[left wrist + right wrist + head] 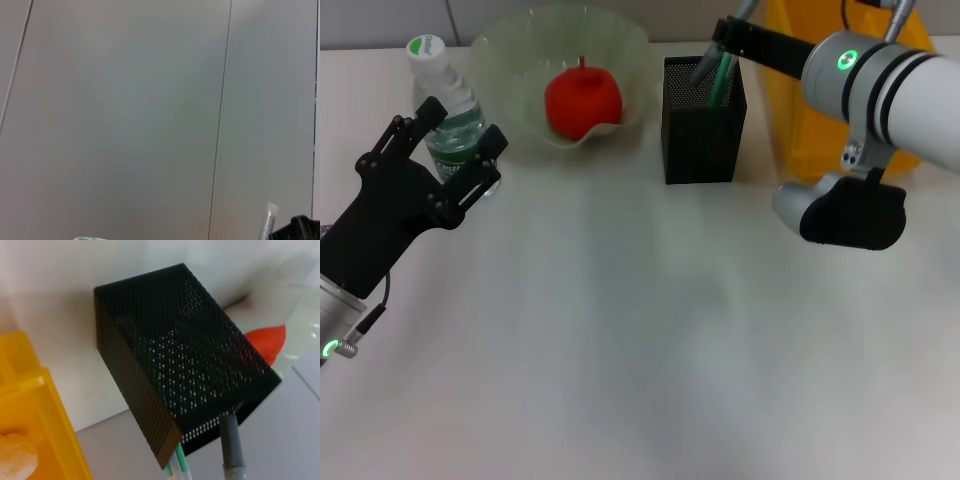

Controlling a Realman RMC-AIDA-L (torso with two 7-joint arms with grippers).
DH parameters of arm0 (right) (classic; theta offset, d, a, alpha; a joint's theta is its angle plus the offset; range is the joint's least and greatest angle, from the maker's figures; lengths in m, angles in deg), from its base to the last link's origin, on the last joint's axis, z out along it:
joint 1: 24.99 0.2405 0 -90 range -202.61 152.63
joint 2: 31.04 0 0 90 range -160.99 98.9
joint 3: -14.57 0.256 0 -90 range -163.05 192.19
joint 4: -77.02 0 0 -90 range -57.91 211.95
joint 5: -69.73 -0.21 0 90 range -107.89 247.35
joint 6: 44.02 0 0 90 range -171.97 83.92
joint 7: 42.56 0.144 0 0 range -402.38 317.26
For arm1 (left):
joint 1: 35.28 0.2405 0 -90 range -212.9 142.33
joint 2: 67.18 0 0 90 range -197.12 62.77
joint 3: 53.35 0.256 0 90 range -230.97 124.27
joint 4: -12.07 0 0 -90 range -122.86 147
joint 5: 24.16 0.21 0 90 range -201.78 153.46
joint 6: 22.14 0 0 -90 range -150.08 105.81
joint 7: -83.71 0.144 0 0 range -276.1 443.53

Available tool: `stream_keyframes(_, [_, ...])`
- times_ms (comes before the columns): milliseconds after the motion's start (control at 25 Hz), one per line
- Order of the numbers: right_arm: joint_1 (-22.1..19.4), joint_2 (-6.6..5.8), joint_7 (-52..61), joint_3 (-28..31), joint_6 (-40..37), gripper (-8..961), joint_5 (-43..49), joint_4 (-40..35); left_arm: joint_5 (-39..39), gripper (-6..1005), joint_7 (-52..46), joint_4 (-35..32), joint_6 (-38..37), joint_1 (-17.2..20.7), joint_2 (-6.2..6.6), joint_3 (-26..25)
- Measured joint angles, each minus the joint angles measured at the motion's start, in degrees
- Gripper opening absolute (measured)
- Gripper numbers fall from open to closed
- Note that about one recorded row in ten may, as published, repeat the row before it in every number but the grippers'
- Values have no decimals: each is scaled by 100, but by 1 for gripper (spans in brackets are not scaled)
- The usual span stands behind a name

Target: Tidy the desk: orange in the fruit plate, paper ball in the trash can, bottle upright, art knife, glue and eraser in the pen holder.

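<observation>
Left end effector (455,150), mid-left of the head view: black fingers spread at the bottle (447,112); whether they actually press it, cannot tell. Bottle stands upright, white-and-green cap up, upper left of frame, just left of the plate (620,50).

Right end effector (735,35), top of frame, right of centre: sits over the holder (703,135); fingers nearly closed, apparently on the grey stick. Arm runs off to the right edge, crossing in front of the can (800,120).

Holder: black mesh, upright on the table (640,340), top centre, between plate and can. A green stick (718,82) and a grey one (702,68) stand in it.

Orange (582,102) lies in the plate, stem up.

Right wrist view: a crumpled pale paper ball (15,455) lies inside the yellow can, lower left corner of that frame, with the holder beside the can.
</observation>
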Motion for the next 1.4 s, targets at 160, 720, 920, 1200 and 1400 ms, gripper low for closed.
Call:
stream_keyframes(160, [-140, 23, -236, -169, 454, 141, 0, 177, 0, 805, 2, 0, -31, 49, 0, 0])
stream_keyframes(720, [-254, 26, -310, -284, 1524, 321, -14, 619, -14, 805, 4, 6, -47, 83, 0, 0])
stream_keyframes(920, [-114, 26, -136, -258, 2492, 434, -874, 725, -21, 805, -30, 5, -49, 64, 0, 0])
stream_keyframes(1200, [517, 7, -110, -162, 3385, 553, -3493, 674, -26, 805, -173, -25, -107, 33, 0, 0])
stream_keyframes(1400, [881, 21, 589, -234, 3972, 640, -4858, 793, -52, 805, -261, -24, -116, -8, 17, -176])
